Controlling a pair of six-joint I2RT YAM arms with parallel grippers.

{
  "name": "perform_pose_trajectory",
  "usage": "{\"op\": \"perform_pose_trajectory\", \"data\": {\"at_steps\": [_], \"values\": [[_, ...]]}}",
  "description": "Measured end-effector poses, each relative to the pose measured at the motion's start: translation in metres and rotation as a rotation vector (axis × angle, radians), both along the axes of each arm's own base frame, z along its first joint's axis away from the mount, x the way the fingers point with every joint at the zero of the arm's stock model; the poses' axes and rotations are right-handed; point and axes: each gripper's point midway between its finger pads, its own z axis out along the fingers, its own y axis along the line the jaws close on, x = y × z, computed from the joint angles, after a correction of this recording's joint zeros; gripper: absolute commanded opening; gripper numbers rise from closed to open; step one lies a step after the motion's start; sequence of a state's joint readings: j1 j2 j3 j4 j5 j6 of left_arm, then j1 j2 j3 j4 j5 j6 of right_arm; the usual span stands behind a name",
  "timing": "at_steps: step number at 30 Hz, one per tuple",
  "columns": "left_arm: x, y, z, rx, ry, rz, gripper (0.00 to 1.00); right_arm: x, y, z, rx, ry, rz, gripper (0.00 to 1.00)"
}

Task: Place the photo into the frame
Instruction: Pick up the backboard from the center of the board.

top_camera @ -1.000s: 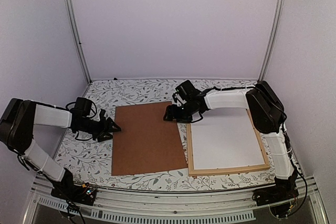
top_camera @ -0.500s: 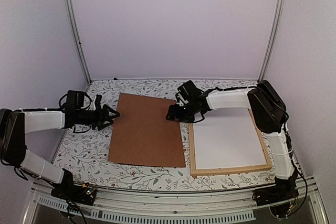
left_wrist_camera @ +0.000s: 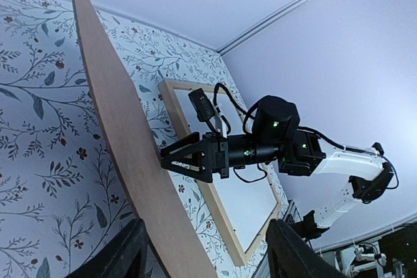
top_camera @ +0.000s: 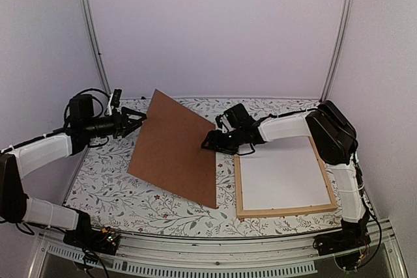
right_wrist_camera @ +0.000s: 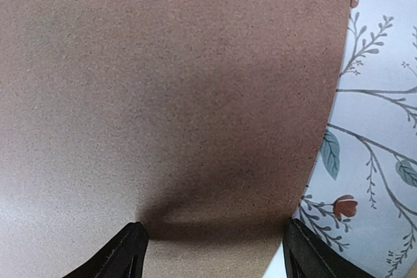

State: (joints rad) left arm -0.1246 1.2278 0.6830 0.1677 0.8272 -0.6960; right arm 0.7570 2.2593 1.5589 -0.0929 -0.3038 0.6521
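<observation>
The brown backing board (top_camera: 174, 148) stands tilted, its far-left side raised and its near-right corner on the table. My left gripper (top_camera: 138, 118) is open at the board's raised left edge; in the left wrist view the board (left_wrist_camera: 127, 135) runs between its spread fingers (left_wrist_camera: 130, 252). My right gripper (top_camera: 207, 141) is open against the board's right edge, and the board (right_wrist_camera: 163, 63) fills the right wrist view. The frame (top_camera: 283, 211) lies flat at the right. The photo (top_camera: 283, 174) lies inside it, plain white back up. Both show in the left wrist view: frame (left_wrist_camera: 225, 216), photo (left_wrist_camera: 246, 193).
The table has a floral cloth (top_camera: 104, 183). Metal posts (top_camera: 94, 37) stand at the back corners, with white walls around. The right arm's white link (top_camera: 283, 125) reaches across the frame's far edge.
My left gripper has risen and moved back, and the board's left side has gone from flat on the table to steeply tilted. My right gripper has stayed at the board's right edge.
</observation>
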Motion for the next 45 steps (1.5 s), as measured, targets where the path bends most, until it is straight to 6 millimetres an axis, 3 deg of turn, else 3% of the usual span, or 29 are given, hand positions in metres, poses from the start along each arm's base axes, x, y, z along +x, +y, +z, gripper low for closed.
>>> {"op": "perform_pose_trajectory", "data": {"at_steps": [14, 18, 24, 34, 45], "values": [[-0.009, -0.016, 0.052, 0.005, -0.168, -0.058, 0.65, -0.022, 0.027, 0.007, 0.23, 0.063, 0.114, 0.74], [-0.012, -0.022, 0.059, 0.028, -0.174, -0.06, 0.65, -0.027, 0.032, 0.008, 0.268, 0.082, 0.138, 0.75], [-0.018, -0.023, 0.019, 0.129, 0.012, -0.014, 0.64, -0.059, 0.051, 0.008, 0.296, 0.121, 0.225, 0.74], [-0.016, -0.013, 0.014, 0.278, 0.133, 0.086, 0.62, -0.067, 0.054, 0.008, 0.308, 0.147, 0.248, 0.74], [-0.018, 0.004, 0.002, 0.399, 0.23, 0.142, 0.33, -0.07, 0.055, 0.008, 0.306, 0.15, 0.254, 0.74]]}}
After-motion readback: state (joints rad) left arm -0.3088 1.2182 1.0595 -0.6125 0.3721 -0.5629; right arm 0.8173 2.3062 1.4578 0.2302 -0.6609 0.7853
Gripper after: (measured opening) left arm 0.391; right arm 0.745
